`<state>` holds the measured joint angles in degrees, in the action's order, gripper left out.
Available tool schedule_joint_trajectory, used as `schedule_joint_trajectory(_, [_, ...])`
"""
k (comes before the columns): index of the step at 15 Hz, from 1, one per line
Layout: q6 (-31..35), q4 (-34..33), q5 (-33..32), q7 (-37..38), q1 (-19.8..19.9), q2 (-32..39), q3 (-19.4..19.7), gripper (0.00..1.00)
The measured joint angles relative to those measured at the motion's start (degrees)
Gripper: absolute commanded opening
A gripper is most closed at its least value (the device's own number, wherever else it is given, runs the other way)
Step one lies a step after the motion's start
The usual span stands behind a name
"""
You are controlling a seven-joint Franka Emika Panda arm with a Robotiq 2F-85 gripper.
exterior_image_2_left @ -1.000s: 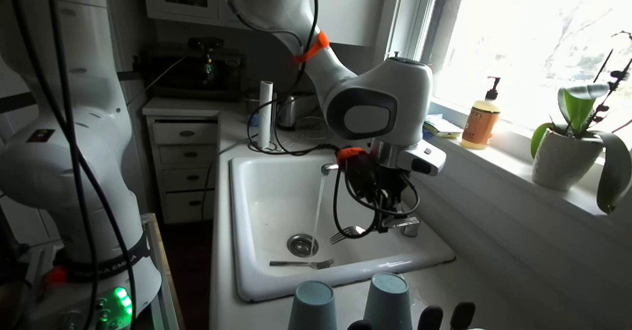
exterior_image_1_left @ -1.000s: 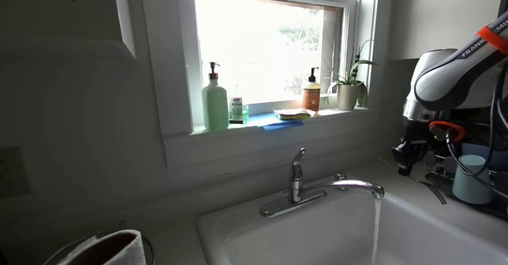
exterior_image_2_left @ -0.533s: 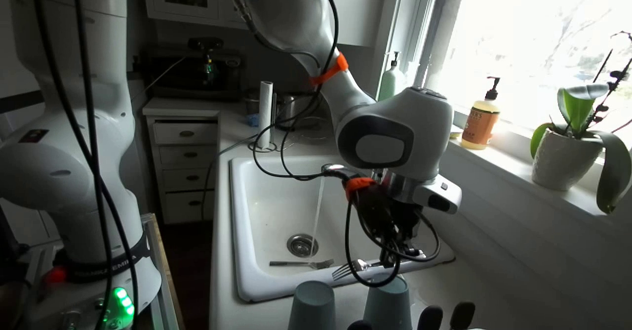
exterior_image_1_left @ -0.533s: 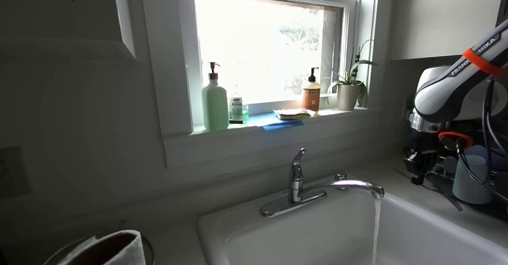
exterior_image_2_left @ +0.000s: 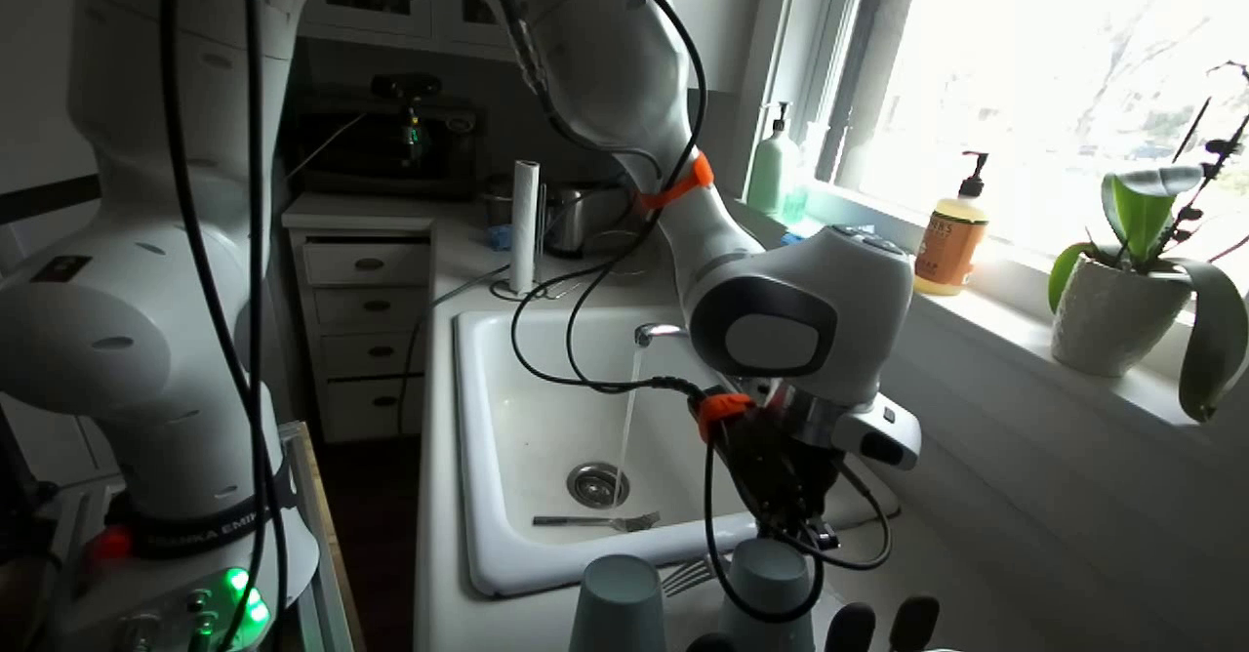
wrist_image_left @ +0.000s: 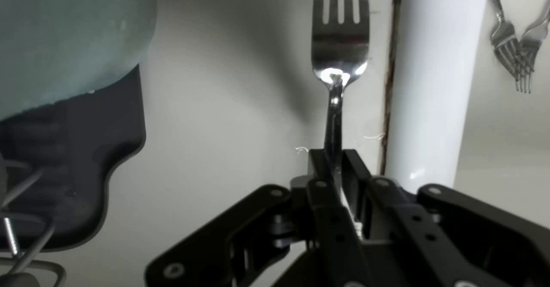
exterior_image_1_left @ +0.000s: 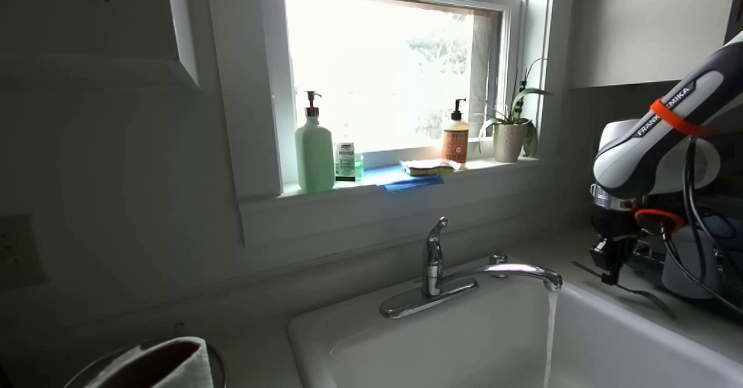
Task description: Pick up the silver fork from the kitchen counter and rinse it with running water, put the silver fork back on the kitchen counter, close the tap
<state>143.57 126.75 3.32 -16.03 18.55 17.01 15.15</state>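
My gripper (wrist_image_left: 334, 154) is shut on the silver fork (wrist_image_left: 340, 48), its pads on the handle. In the wrist view the head points away from me over the kitchen counter (wrist_image_left: 223, 149), beside the sink rim. In an exterior view the gripper (exterior_image_1_left: 609, 279) holds the fork (exterior_image_1_left: 653, 300) low; I cannot tell whether it touches the counter. In an exterior view the fork's tines (exterior_image_2_left: 688, 576) show between two cups; the rest is hidden. The tap (exterior_image_1_left: 432, 260) runs, and the running water (exterior_image_1_left: 550, 330) falls into the sink; the stream (exterior_image_2_left: 627, 427) also shows in an exterior view.
Blue-grey cups (exterior_image_2_left: 622, 598) stand close to the fork, one large in the wrist view (wrist_image_left: 73, 33), over a black tray (wrist_image_left: 68, 184) with a wire rack (wrist_image_left: 30, 239). Another fork (exterior_image_2_left: 595, 522) lies in the sink (exterior_image_2_left: 470, 457). Bottles (exterior_image_1_left: 315, 153) and a plant (exterior_image_1_left: 508, 141) line the sill.
My gripper has come down with the fork, from over the sink's edge to low over the counter by the cups. The water keeps running.
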Motion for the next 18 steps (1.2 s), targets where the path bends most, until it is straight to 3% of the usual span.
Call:
schedule_joint_trajectory(2, [0.0,-0.94,0.0,-0.1,0.05,1.36,-0.23,0.03])
schedule_joint_trajectory(3, [0.0,-1.32,0.0,-0.1,0.05,1.9,-0.33,0.11])
schedule_joint_trajectory(4, [0.0,-1.63,0.0,-0.1,0.05,2.37,-0.45,0.38])
schedule_joint_trajectory(6, [-0.03,-2.18,0.0,-0.1,0.05,3.03,-0.69,0.46])
schedule_joint_trajectory(13, [-0.08,-3.09,-0.45,-0.1,-0.09,2.54,-1.0,0.94])
schedule_joint_trajectory(15, [-0.14,-2.93,-1.04,-0.11,-0.38,1.12,-1.15,1.0])
schedule_joint_trajectory(18, [-0.41,-1.91,-2.58,-0.1,-1.55,-2.52,-1.46,1.0])
